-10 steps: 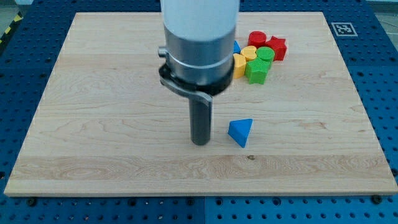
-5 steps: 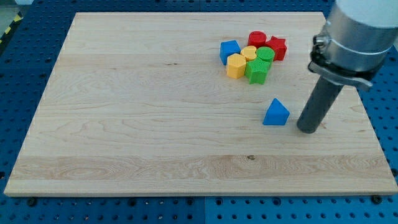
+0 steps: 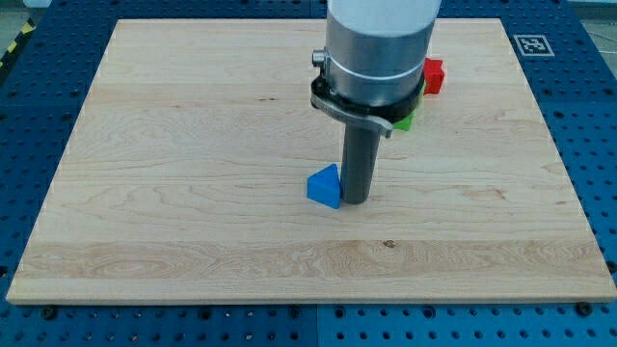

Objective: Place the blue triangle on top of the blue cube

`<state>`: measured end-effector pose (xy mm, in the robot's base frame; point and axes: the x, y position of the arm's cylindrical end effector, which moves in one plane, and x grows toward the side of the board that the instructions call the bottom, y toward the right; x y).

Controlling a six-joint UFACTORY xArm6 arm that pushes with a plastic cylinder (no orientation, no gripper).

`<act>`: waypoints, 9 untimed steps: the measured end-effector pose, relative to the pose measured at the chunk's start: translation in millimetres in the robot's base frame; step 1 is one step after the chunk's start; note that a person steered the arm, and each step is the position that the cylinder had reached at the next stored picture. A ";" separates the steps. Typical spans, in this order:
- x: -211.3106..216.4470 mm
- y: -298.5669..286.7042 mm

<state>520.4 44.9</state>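
The blue triangle (image 3: 325, 186) lies on the wooden board (image 3: 174, 173) a little below the board's middle. My tip (image 3: 355, 200) stands right against the triangle's right side, touching it or nearly so. The blue cube does not show; the arm's wide body (image 3: 378, 48) covers the spot near the view's top where the cluster of blocks sits.
A red block (image 3: 434, 74) and a sliver of a green block (image 3: 406, 120) peek out to the right of the arm's body near the view's top. The other blocks of that cluster are hidden behind the arm.
The blue triangle has moved left, from right of the board's centre to close by it. My tip has moved left with it and still stands on its right side. The arm now hides the cluster.
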 end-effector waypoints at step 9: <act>-46.8 -96.9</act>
<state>473.6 -52.1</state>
